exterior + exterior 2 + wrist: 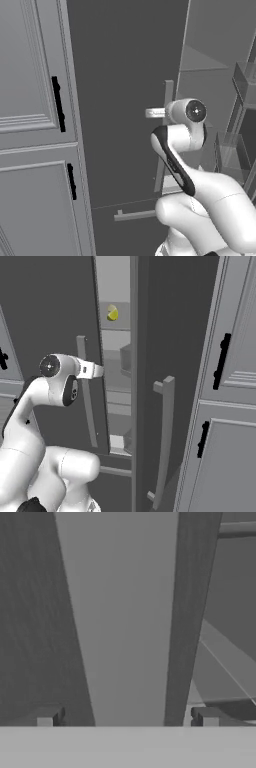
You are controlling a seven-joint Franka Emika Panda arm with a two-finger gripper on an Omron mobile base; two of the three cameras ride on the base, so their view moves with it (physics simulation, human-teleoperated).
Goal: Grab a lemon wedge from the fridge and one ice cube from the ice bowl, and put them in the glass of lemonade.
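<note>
The fridge (120, 90) is tall and dark grey, and its right door (50, 306) stands open. Through the gap, the small yellow-green lemon wedge (112, 312) lies on a high pale shelf inside. My gripper (154, 113) is level with the left door's long pale bar handle (167, 135), reaching it from the front. In the hand view the handle (130, 622) runs up the middle, and my gripper (127, 719) is open with one fingertip (46, 718) on each side of the bar. The ice bowl and the glass of lemonade are out of view.
Panelled light grey cabinets (30, 100) flank the fridge on the left and on the right (230, 406). The right fridge door (175, 331) is open, its bar handle (165, 441) sticking out. A horizontal drawer handle (135, 215) sits low on the fridge.
</note>
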